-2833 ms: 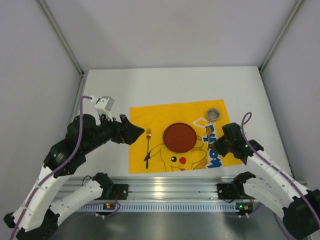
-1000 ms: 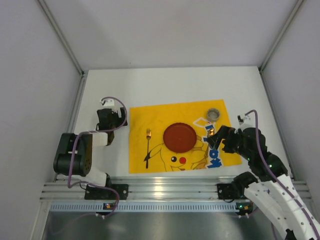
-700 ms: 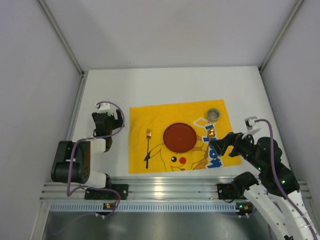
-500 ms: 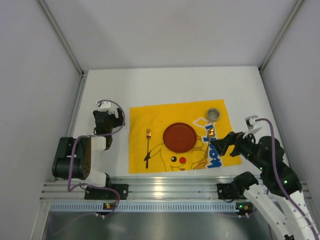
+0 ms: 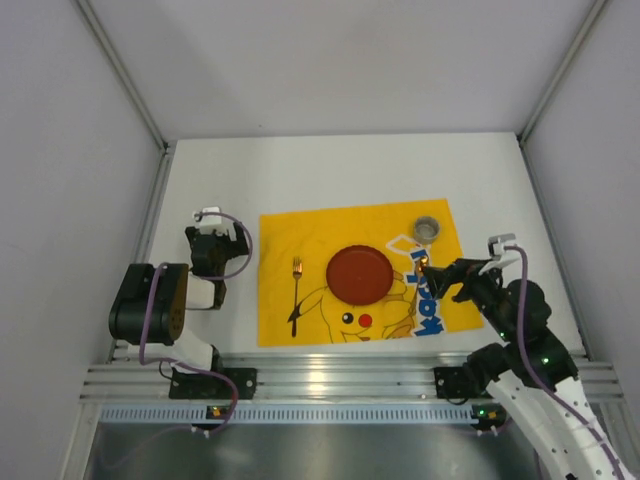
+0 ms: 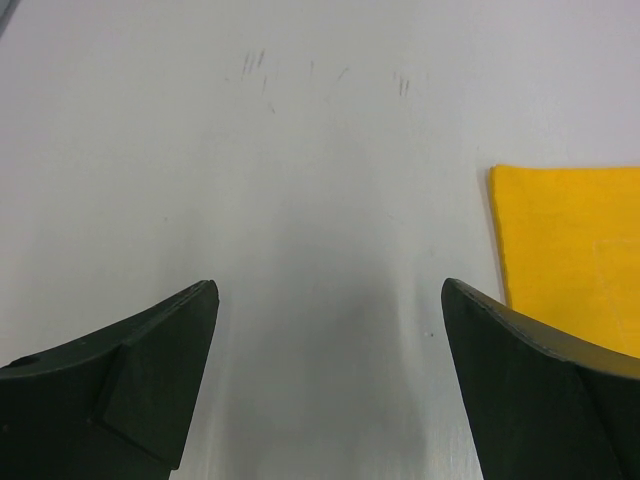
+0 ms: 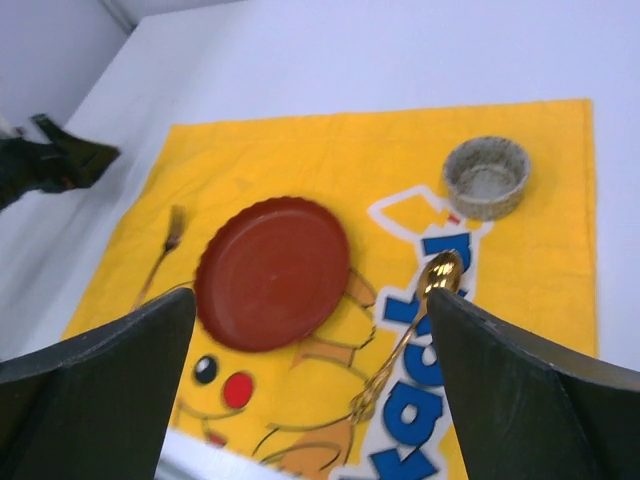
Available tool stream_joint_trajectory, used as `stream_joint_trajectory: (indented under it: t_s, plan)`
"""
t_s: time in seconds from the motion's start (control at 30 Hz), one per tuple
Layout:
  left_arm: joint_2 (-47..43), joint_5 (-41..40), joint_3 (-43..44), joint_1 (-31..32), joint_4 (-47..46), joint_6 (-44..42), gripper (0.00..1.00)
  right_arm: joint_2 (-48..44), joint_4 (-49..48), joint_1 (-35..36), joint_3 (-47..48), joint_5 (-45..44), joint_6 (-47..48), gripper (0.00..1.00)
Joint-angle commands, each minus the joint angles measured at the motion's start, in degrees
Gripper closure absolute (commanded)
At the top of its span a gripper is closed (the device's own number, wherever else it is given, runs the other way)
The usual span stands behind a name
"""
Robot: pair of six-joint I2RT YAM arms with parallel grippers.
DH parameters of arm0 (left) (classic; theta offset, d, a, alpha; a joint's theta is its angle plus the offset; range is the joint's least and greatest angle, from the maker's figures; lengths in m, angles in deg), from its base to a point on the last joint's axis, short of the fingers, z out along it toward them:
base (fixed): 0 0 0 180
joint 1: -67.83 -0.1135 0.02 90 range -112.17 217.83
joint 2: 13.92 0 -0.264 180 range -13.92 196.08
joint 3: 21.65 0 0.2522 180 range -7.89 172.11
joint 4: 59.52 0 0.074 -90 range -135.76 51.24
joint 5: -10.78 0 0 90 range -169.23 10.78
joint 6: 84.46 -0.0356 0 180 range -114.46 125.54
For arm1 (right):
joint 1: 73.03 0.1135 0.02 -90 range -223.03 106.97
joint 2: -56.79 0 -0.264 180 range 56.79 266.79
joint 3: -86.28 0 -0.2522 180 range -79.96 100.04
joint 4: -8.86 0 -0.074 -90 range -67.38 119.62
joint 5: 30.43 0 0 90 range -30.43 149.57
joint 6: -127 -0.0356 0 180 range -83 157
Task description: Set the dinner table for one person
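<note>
A white tabletop (image 5: pixel 340 175) fills the middle of the overhead view, and its long axis appears to run nine to three o'clock. A yellow cartoon mat (image 5: pixel 330 228) lies on it. The setting looks nearly complete. A red plate (image 5: pixel 359 274) sits at centre. A fork (image 5: pixel 296 292) lies at its nine o'clock, tines toward twelve. A gold spoon (image 7: pixel 415 320) lies at three o'clock, and a small grey bowl (image 5: pixel 427 229) at one. No knife or glass is visible. The left claw (image 6: pixel 325 380) hangs apart and empty over bare tabletop. The right claw (image 7: pixel 310 400), also apart and empty, hovers by the spoon.
</note>
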Motion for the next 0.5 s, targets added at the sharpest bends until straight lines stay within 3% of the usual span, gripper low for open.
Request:
stream_joint_trajectory:
  t_s: [0.0,0.1,0.17,0.23,0.27,0.33,0.37,0.4,0.47]
  plan:
    - [-0.32,0.60,-0.64,-0.07,-7.57,-0.78,0.01,0.83,-20.11,0.51,-8.85,-8.74,8.40,0.00]
    - [-1.11,0.60,0.06,-0.07,-5.19,-0.52,0.02,5.83,-35.94,0.51,-16.06,-26.24,10.79,0.00]
    - [-0.76,0.60,-0.11,-0.07,-6.15,-0.78,0.01,11.81,-49.11,-0.88,-21.59,-32.23,14.20,0.00]
    - [-0.85,0.69,-0.11,-0.07,-6.07,-0.70,0.01,16.99,-62.09,-4.13,-26.51,-29.03,17.11,0.00]
    - [-0.76,0.60,-0.11,-0.07,-6.07,-0.69,0.02,23.54,-73.74,-7.97,-30.37,-26.75,20.52,0.00]
    - [-0.76,0.69,-0.11,-0.07,-6.07,-0.69,0.01,32.43,-84.53,-11.86,-32.07,-22.07,22.92,0.00]
    - [-0.76,0.69,-0.11,-0.07,-6.07,-0.69,0.01,41.88,-89.27,-16.14,-34.51,-20.76,22.14,0.00]
    - [-0.76,0.69,-0.11,-0.07,-6.15,-0.78,0.02,46.58,-102.98,-18.36,-34.71,-18.75,21.35,0.00]
    - [-0.85,0.77,-0.11,-0.07,-6.07,-0.69,0.01,57.24,-107.07,-22.32,-30.36,-11.13,21.35,0.00]
